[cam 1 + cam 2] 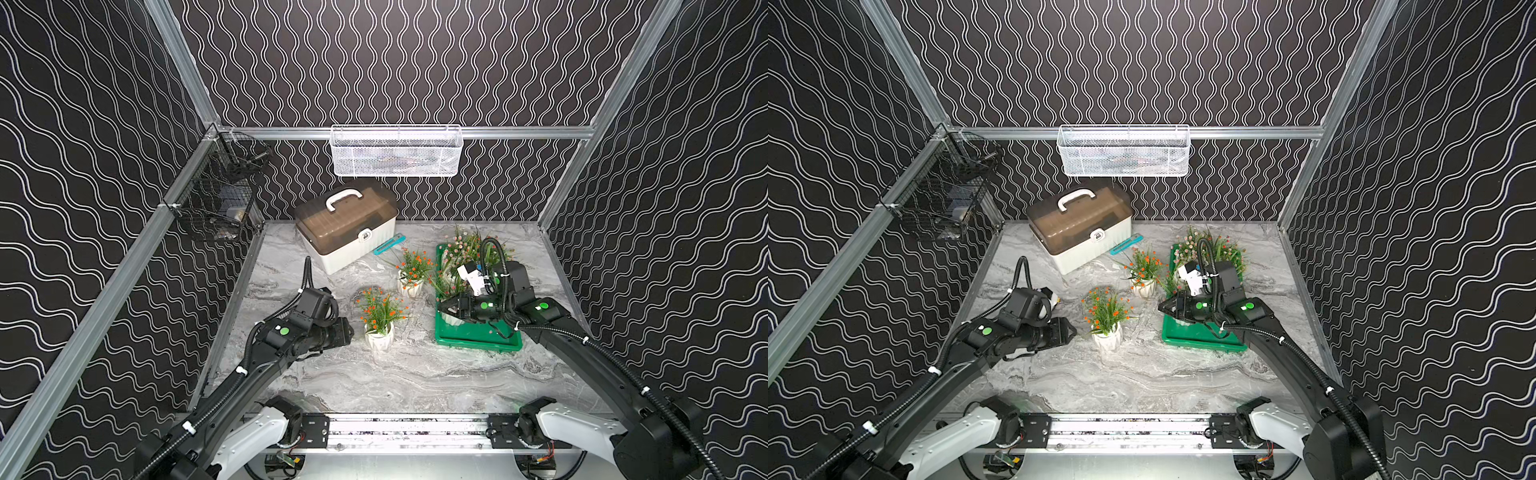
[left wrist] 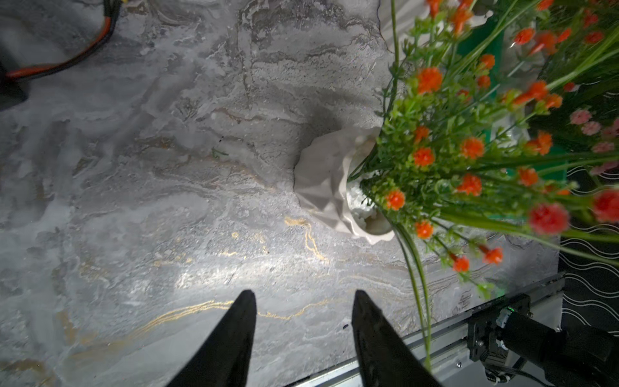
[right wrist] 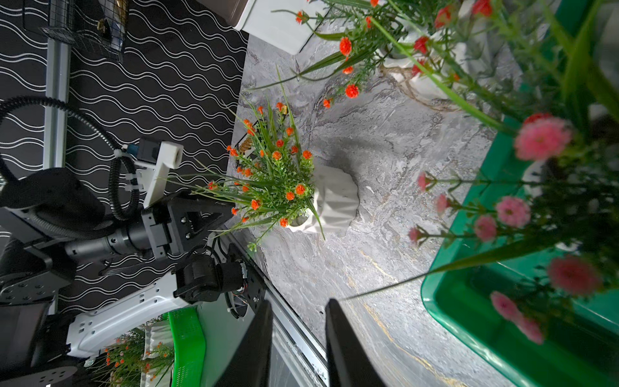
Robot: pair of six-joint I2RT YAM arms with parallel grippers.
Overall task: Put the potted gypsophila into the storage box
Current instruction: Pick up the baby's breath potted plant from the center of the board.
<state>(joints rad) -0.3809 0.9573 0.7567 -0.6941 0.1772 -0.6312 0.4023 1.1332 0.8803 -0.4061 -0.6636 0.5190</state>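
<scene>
Two potted gypsophila with orange flowers stand on the marble table: a near one (image 1: 379, 336) (image 1: 1108, 338) and a farther one (image 1: 410, 286) (image 1: 1143, 286). The green storage box (image 1: 478, 336) (image 1: 1200, 338) lies to their right and holds more pots with pink flowers (image 1: 461, 245). My left gripper (image 1: 349, 332) (image 2: 303, 295) is open just left of the near pot (image 2: 330, 187), not touching it. Over the box's front left part, my right gripper (image 1: 442, 307) (image 3: 299, 303) is open with nothing between its fingers, and it faces the near pot (image 3: 335, 201).
A white case with a brown lid (image 1: 347, 226) stands at the back, a teal item (image 1: 388, 244) beside it. A white mesh basket (image 1: 396, 151) hangs on the back rail and a black wire basket (image 1: 216, 208) on the left wall. The arms' base rail (image 1: 407, 432) runs along the front.
</scene>
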